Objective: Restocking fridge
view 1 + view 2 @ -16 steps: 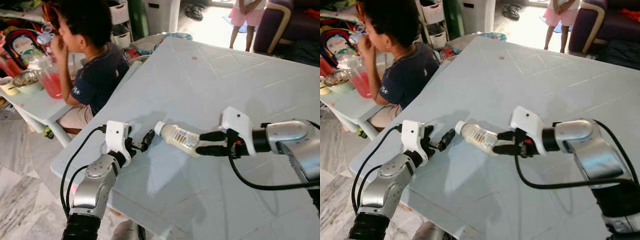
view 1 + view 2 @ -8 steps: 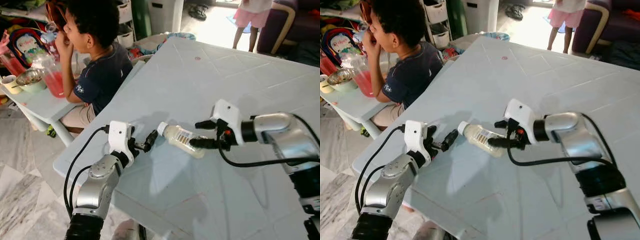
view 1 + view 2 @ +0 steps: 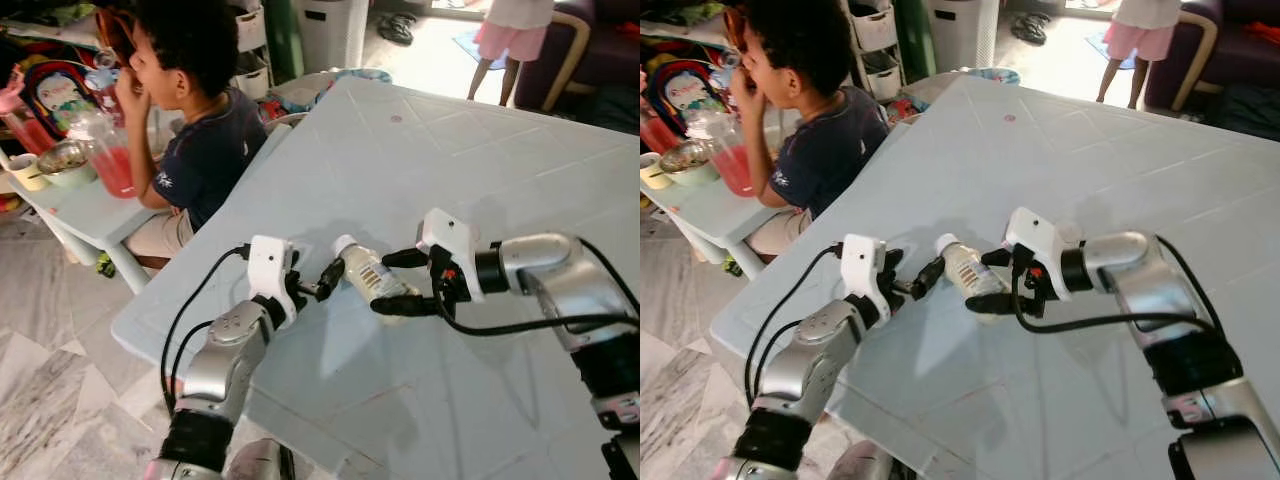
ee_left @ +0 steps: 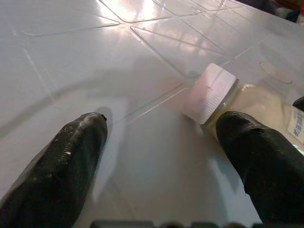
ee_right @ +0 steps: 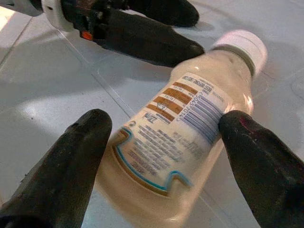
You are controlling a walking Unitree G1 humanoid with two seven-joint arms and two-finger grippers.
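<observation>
Barely started: bottle (image 3: pixel 372 280) lies on the table (image 3: pixel 480 150), both grippers, right (image 3: pixel 392 283) and left (image 3: pixel 330 277), spread wide around it, gripping nothing.

Creamy bottle (image 5: pixel 180 142) on its side between the right pincer's (image 5: pixel 175 156) spread fingers — left pincer (image 5: pixel 142 28) beyond.

Home, dining table (image 3: pixel 480 150), sofa (image 3: pixel 590 50)
</observation>
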